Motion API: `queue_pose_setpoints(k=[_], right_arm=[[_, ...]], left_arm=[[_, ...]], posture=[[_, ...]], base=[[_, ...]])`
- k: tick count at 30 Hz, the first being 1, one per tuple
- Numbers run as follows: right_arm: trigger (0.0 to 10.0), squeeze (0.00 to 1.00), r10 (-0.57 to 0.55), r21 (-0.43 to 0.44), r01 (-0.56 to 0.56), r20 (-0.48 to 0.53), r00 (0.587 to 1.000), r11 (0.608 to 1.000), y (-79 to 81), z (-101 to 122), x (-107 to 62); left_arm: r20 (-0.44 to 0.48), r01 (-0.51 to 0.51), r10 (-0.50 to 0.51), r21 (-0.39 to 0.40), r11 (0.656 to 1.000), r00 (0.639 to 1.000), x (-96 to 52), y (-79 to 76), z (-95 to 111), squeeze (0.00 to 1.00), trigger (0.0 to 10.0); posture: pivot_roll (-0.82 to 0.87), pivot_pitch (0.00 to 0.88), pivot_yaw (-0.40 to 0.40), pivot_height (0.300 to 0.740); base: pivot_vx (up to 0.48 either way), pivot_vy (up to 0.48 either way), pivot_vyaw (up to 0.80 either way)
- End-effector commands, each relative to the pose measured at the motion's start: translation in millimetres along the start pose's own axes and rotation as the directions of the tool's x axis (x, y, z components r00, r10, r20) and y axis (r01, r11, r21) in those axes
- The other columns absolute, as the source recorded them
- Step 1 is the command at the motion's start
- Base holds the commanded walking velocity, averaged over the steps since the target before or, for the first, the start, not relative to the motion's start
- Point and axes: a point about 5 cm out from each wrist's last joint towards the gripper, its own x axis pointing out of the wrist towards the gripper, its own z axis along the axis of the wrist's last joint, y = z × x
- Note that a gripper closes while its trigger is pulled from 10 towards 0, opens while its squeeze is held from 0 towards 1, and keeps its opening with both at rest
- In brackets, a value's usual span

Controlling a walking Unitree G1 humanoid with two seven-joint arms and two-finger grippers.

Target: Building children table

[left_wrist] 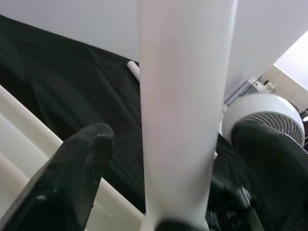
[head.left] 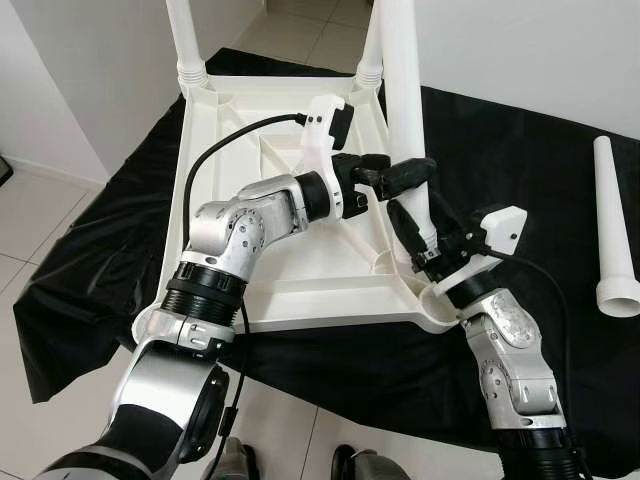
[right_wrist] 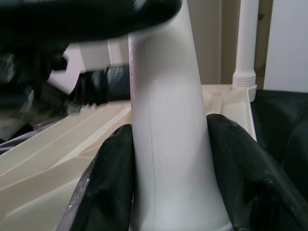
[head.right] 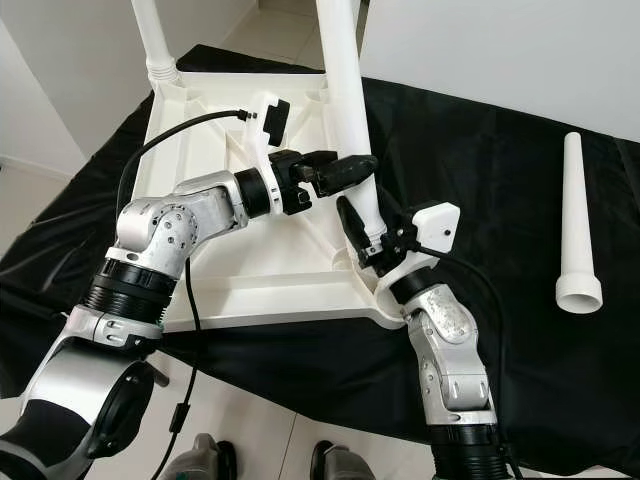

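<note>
A white plastic table top [head.left: 290, 270] lies upside down on a black sheet [head.left: 560, 330] spread over a raised table, its ribbed underside facing up. Two legs [head.left: 182, 40] stand upright in the far corner sockets, their long axes pointing up. A third leg [head.left: 405, 120] stands at the near right corner, roughly upright but leaning slightly, its wide end down at the corner socket [head.left: 432, 300] and its narrow end rising out of frame. The right gripper [head.left: 425, 240] is clenched on this leg low down, just above the socket, a black finger [right_wrist: 103, 183] pressed against each side. The left gripper [head.left: 405, 175] reaches across the table top and straddles the same leg higher up; its fingers [left_wrist: 72, 178] sit on either side with a visible gap, so it is released. A fourth leg [head.left: 615, 230] lies flat on the sheet well to the right, its wide end toward the robot.
</note>
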Motion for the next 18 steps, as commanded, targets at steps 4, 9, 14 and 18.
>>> queue_pose_setpoints(k=[4,9,14,18], right_arm=[[10.0,0.00,0.024,-0.016,-0.025,-0.004,1.000,1.000,9.0,-2,-7.1],[10.0,0.00,0.029,-0.021,-0.029,-0.021,0.999,0.999,14.3,-6,-10.7],[10.0,0.00,0.033,-0.030,-0.034,-0.023,0.999,0.999,14.6,-6,-11.0],[10.0,0.00,0.050,-0.058,-0.051,-0.023,0.999,0.997,14.5,-6,-10.1]], left_arm=[[0.047,0.125,-0.130,0.092,0.988,0.990,2.1,-4.7,30,0.00,10.0],[0.040,0.148,-0.154,0.125,0.981,0.987,3.3,-8.4,38,0.00,9.6],[0.033,0.197,-0.202,0.111,0.974,0.979,5.1,-17.1,32,0.00,0.0],[0.022,0.254,-0.257,0.074,0.964,0.966,7.0,-27.6,23,0.00,0.0]], posture=[[0.02,0.153,-0.039,0.740],[0.02,0.154,-0.034,0.740],[0.01,0.150,-0.031,0.740],[0.02,0.148,-0.031,0.740]], base=[[0.000,0.000,0.00],[0.000,0.000,0.00],[0.000,0.000,0.00],[0.000,0.000,0.00]])
